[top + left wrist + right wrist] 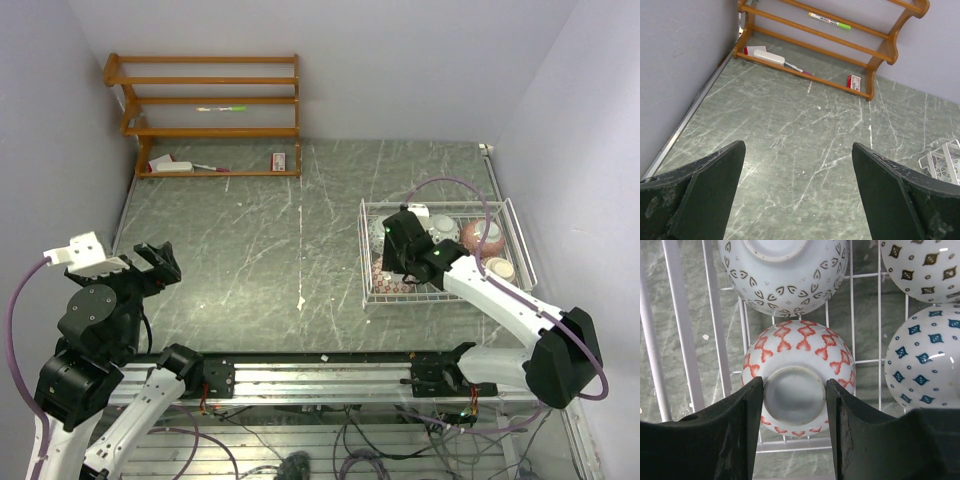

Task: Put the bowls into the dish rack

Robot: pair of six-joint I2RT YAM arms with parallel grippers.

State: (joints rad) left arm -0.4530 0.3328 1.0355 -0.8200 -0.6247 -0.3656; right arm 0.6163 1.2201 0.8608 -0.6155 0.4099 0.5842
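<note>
In the right wrist view, a bowl with red heart-like marks point(797, 347) lies upside down in the white wire dish rack point(677, 325). My right gripper point(795, 395) is shut on its raised foot ring, one finger pressing each side. Around it rest three other upturned bowls: a black-and-white one point(782, 280), a blue-dotted one point(925, 360) and a brown-dotted one point(925, 265). From above, the right gripper point(400, 262) reaches into the rack's point(365, 250) near left part. My left gripper point(160, 262) hovers over the bare left side of the table, open with nothing in it point(799, 170).
An orange wooden shelf point(210, 115) stands against the back wall at the far left, holding a marker and small items point(840, 50). Grey walls close in on the left and right. A corner of the rack point(942, 162) shows at the left wrist view's right edge.
</note>
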